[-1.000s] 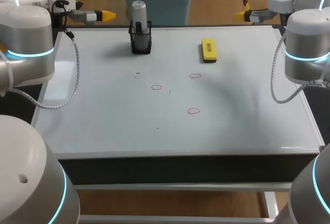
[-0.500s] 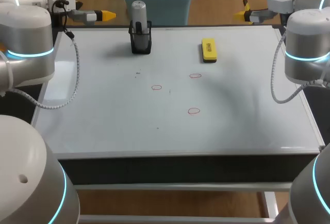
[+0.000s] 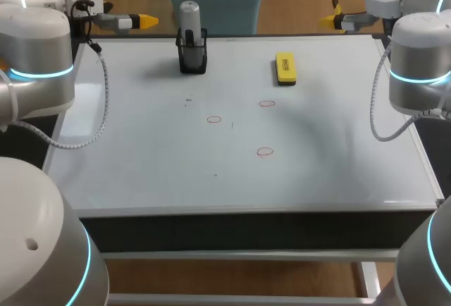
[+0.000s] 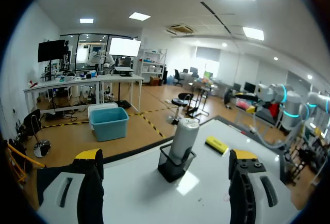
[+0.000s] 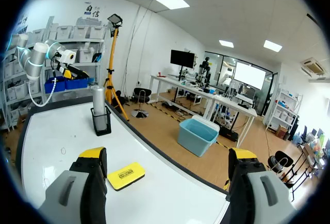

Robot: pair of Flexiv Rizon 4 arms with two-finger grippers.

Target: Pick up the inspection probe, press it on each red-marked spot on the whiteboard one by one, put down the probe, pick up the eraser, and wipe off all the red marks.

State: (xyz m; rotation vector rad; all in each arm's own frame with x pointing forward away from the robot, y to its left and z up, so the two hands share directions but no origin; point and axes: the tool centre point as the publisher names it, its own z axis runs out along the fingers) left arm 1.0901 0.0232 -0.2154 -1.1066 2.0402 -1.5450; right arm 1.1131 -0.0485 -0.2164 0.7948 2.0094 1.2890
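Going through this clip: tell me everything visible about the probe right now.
The probe is a smooth grey cylinder with a rounded top and looks like metal or plastic. It stands upright in a black open-topped holder that hides its lower end, so its tip cannot be seen. The holder sits near the far edge of the whiteboard, left of the yellow eraser and apart from it. Only the holder touches the probe; it is not yet picked up.
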